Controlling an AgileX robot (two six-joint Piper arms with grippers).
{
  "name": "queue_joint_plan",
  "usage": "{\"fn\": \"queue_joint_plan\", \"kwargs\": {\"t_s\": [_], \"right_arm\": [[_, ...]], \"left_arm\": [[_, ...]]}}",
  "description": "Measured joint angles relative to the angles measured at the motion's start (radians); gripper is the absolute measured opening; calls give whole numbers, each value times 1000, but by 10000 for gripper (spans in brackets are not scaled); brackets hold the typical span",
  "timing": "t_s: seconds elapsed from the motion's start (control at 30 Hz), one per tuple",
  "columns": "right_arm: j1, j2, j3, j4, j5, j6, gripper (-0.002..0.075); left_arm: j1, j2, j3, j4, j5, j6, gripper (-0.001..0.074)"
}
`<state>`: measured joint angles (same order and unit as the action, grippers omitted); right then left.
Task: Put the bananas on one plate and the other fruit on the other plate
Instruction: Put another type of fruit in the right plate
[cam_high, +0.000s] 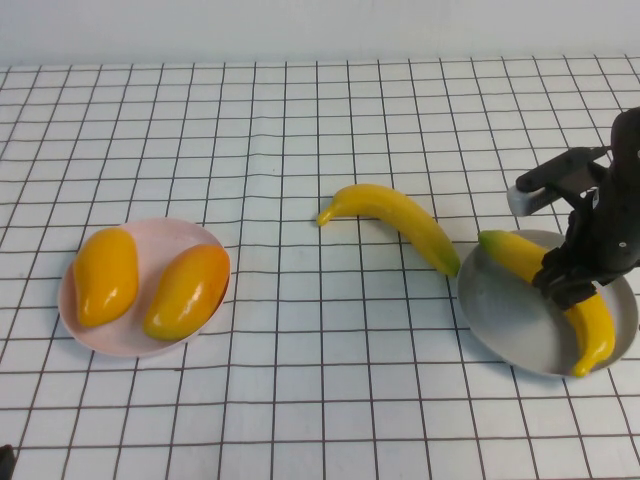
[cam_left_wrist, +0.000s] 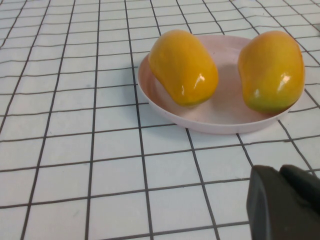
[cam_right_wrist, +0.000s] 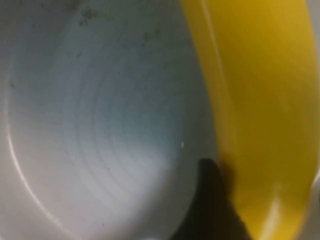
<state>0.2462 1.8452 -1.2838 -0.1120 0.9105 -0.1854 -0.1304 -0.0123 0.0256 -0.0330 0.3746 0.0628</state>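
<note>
One banana (cam_high: 395, 222) lies on the checked table, its end touching the grey plate (cam_high: 505, 310). The second banana (cam_high: 590, 320) lies in that plate. My right gripper (cam_high: 572, 285) is down over it, open around the banana; in the right wrist view the banana (cam_right_wrist: 260, 100) fills the space beside one dark finger (cam_right_wrist: 212, 210), with the plate (cam_right_wrist: 100, 125) under it. Two mangoes (cam_high: 105, 275) (cam_high: 188, 290) lie in the pink plate (cam_high: 110, 348). My left gripper (cam_left_wrist: 282, 200) is shut and empty, near the pink plate (cam_left_wrist: 215, 120) and both mangoes (cam_left_wrist: 184, 67) (cam_left_wrist: 272, 70).
The table is a white cloth with a black grid. The grey plate sits near the right edge of the high view, the pink plate at the left. The left arm barely shows at the bottom left corner (cam_high: 5, 462).
</note>
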Motion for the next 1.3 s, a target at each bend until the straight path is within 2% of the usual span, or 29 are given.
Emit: {"fn": "queue_joint_plan", "kwargs": {"t_s": [0.07,0.17,0.23,0.43,0.6,0.73,0.83,1.1,1.3], "right_arm": [[0,0,0,0,-2,0,474],[0,0,0,0,5,0,529],[0,0,-15,2,42,0,519],[0,1,-165,53,182,-4,425],[-1,2,-300,242,161,-135,396],[17,27,-369,421,97,-321,395],[51,70,-411,445,79,-409,405],[111,252,-532,383,75,-440,470],[115,381,-629,350,63,-440,479]], "left_arm": [[0,0,0,0,0,0,4],[0,0,0,0,0,0,4],[0,0,0,0,0,0,4],[0,0,0,0,0,0,4],[0,0,0,0,0,0,4],[0,0,0,0,0,0,4],[0,0,0,0,0,0,4],[0,0,0,0,0,0,4],[0,0,0,0,0,0,4]]}}
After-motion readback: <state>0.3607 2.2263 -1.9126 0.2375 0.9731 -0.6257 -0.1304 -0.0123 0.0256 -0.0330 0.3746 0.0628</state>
